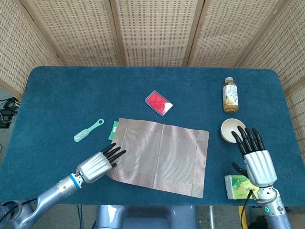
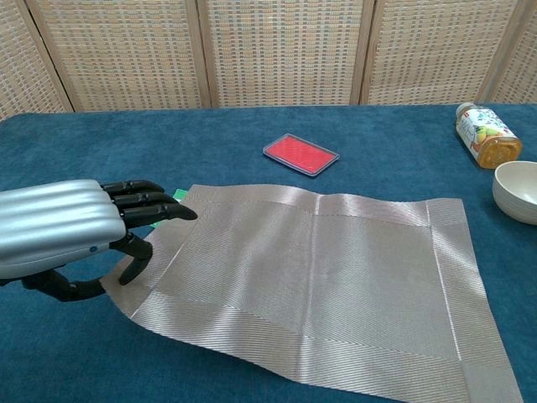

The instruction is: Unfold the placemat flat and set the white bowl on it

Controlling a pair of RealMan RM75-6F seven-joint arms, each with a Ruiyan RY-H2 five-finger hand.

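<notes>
The tan woven placemat (image 1: 159,155) (image 2: 319,277) lies spread open on the blue table, with slight ripples. Its near-left corner is lifted off the cloth and pinched between the thumb and fingers of my left hand (image 1: 97,165) (image 2: 75,235). The white bowl (image 1: 229,130) (image 2: 516,189) stands upright on the table to the right of the mat, apart from it. My right hand (image 1: 255,155) hovers just in front of the bowl with its fingers spread and nothing in it; only the head view shows it.
A juice bottle (image 1: 230,94) (image 2: 487,134) lies on its side behind the bowl. A red case (image 1: 158,102) (image 2: 300,154) lies behind the mat. A green packet (image 1: 115,127) peeks from under the mat's far-left corner, a mint brush (image 1: 88,130) lies further left, and a green pack (image 1: 238,186) sits by my right wrist.
</notes>
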